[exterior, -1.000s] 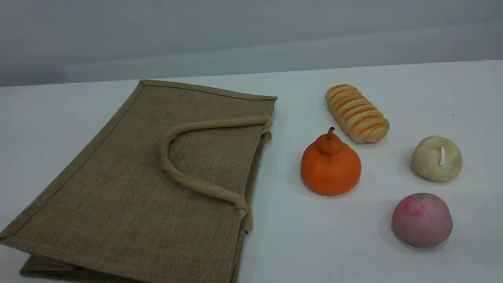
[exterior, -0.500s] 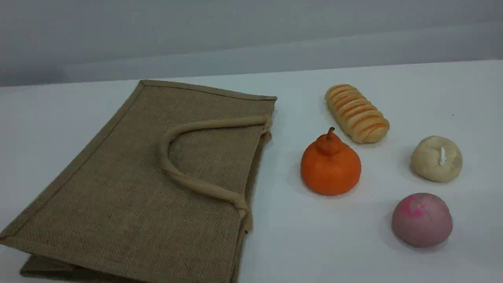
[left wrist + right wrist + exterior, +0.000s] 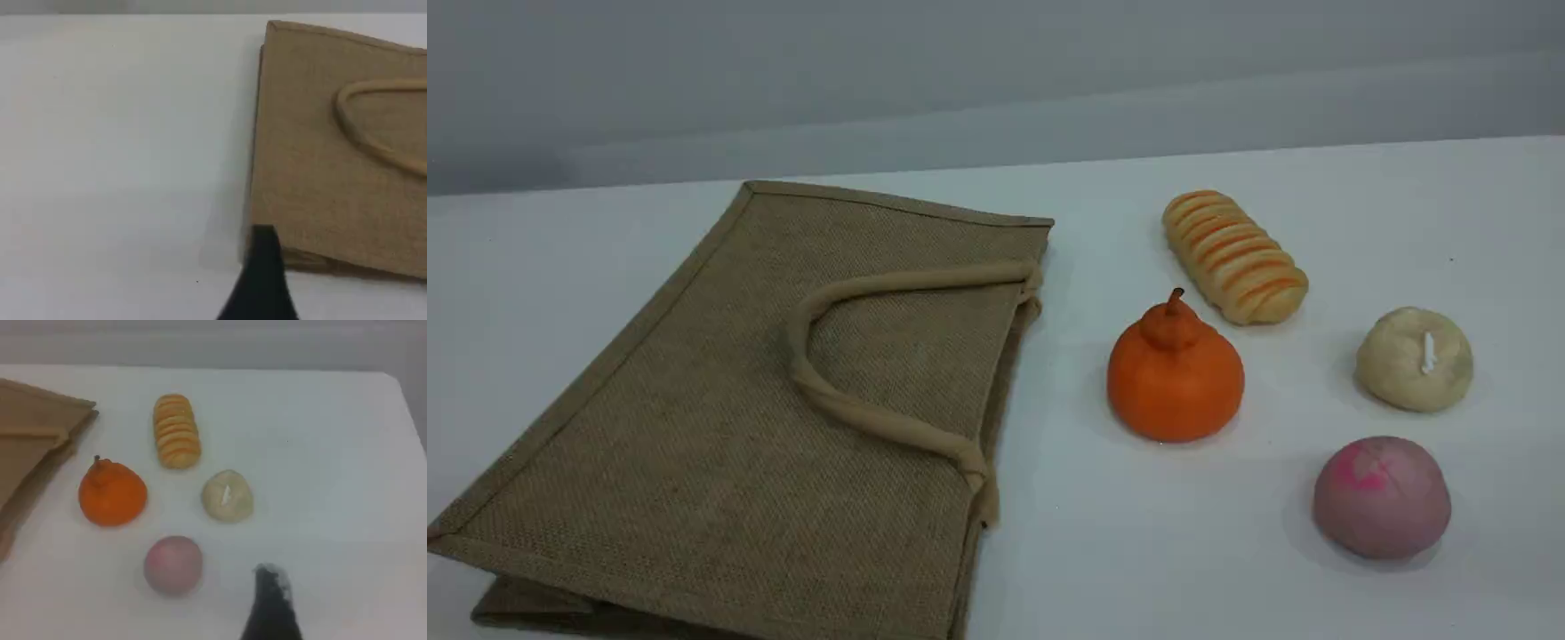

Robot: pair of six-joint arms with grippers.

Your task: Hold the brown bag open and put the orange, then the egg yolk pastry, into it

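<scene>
The brown bag (image 3: 720, 418) lies flat and closed on the left of the white table, one loop handle (image 3: 845, 409) resting on top; it also fills the right of the left wrist view as the bag (image 3: 333, 153). The orange (image 3: 1175, 373) stands upright just right of the bag's mouth, and shows as the orange (image 3: 112, 493) in the right wrist view. The egg yolk pastry (image 3: 1415, 358) sits further right, the same pastry (image 3: 227, 495). My left gripper (image 3: 263, 267) hovers above the bag's corner with nothing in it. My right gripper (image 3: 270, 593) hangs above bare table near the pink bun. Only one fingertip of each shows.
A striped bread roll (image 3: 1234, 255) lies behind the orange. A pink dome-shaped bun (image 3: 1382, 496) sits in front of the pastry. The table's right edge (image 3: 410, 407) runs close beyond the foods. Neither arm shows in the scene view.
</scene>
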